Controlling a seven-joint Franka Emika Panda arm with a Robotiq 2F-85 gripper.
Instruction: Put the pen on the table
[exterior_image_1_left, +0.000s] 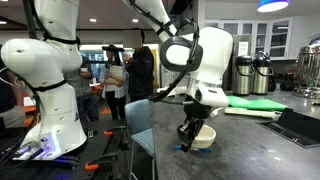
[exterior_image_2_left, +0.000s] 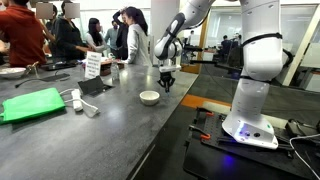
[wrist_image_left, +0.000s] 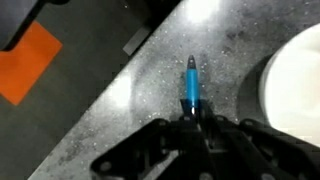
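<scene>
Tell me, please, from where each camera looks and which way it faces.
Exterior view: stands beside the table edge, faces along it; shows the arm and the gripper next to the white bowl.
Exterior view: stands over the table, faces across it; shows arm, base and gripper.
Wrist view: looks down on the table; gripper at the bottom edge holds the pen, white bowl at right.
Shared: all show gripper and white bowl; both exterior views show the green cloth.
</scene>
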